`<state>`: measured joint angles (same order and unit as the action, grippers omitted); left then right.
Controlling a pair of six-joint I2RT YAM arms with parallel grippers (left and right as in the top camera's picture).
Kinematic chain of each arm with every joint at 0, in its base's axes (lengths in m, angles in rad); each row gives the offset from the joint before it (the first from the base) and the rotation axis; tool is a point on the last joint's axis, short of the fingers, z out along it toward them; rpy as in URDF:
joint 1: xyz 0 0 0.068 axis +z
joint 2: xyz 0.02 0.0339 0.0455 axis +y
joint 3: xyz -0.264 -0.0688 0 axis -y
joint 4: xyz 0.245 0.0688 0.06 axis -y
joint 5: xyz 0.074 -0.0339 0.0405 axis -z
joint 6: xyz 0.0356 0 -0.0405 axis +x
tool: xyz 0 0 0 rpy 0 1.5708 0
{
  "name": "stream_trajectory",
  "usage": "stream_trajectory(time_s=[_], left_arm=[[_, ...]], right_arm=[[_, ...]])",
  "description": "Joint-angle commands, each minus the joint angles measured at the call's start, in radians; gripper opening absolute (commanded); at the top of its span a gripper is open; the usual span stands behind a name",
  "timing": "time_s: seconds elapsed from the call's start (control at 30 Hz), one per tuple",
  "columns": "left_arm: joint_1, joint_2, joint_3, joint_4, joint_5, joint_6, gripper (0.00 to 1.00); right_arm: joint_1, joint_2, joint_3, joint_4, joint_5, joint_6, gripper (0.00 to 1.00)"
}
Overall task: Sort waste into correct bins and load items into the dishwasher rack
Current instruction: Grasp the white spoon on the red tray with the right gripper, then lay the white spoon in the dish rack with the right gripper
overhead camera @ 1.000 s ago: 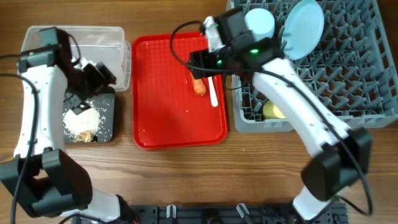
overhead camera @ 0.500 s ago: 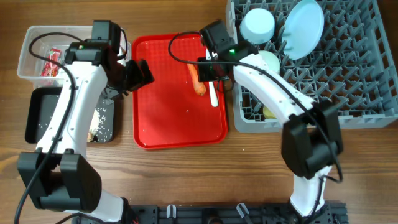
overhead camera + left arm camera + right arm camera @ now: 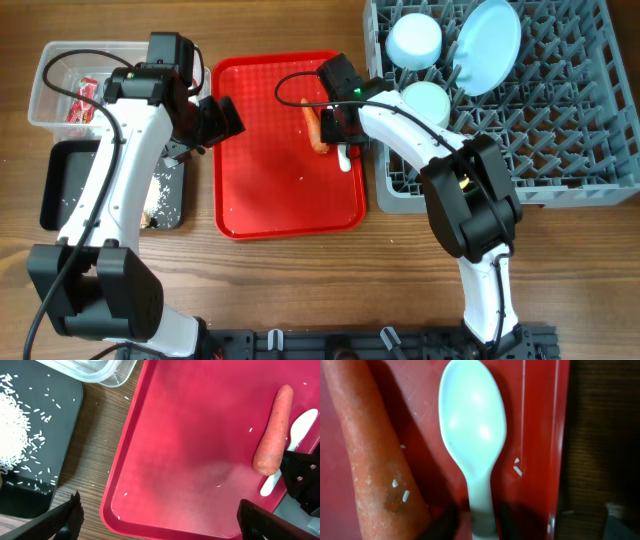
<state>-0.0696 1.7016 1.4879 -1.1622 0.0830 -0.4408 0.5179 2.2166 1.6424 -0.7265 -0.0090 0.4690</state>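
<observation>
Your right gripper (image 3: 481, 522): jaws flank the white spoon (image 3: 472, 415) handle. They are still closing, not yet clenched. Right wrist view: spoon lies on the red tray (image 3: 535, 405), bowl at 12 o'clock, handle at 6, tray rim just beside it at 3. The orange carrot (image 3: 367, 445) lies at its 9, nearly parallel, rice grains (image 3: 405, 495) on it. Your left gripper (image 3: 159, 505): jaws released, wide apart over the tray's opposite rim, open tray floor from there to the carrot. Overhead, the rack (image 3: 560, 150) sits just beside the tray at 3 o'clock.
</observation>
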Motion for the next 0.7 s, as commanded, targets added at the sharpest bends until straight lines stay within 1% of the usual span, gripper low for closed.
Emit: stream_trajectory(time_s=[0.0,0.17,0.27,0.33,0.4,0.5,0.57,0.67], left_arm=[[0.002,-0.003,0.002,-0.002,-0.014,-0.009,1.0],[0.002,-0.003,0.002,-0.002,-0.013,-0.009,1.0],[0.002,-0.003,0.002,-0.001,-0.013,-0.009,1.0],[0.002,-0.003,0.002,-0.001,-0.013,-0.009,1.0],[0.002,-0.003,0.002,-0.001,-0.013,-0.009,1.0],[0.002,-0.003,0.002,0.0,-0.014,-0.009,1.0],[0.002,-0.003,0.002,0.003,-0.014,-0.009,1.0],[0.002,-0.003,0.002,0.003,-0.013,-0.009,1.0]], right_arm=[[-0.005,0.038,-0.007,-0.01,0.0,0.003,0.05],[-0.009,0.026,0.003,-0.037,-0.07,0.0,0.04],[-0.009,-0.038,0.035,-0.077,-0.093,-0.05,0.04],[-0.014,-0.11,0.042,-0.09,-0.094,-0.055,0.04],[-0.028,-0.217,0.042,-0.112,-0.104,-0.081,0.04],[-0.063,-0.387,0.042,-0.151,-0.104,-0.082,0.04],[-0.112,-0.496,0.042,-0.178,-0.092,-0.077,0.04],[-0.232,-0.598,0.042,-0.232,-0.017,-0.046,0.04]])
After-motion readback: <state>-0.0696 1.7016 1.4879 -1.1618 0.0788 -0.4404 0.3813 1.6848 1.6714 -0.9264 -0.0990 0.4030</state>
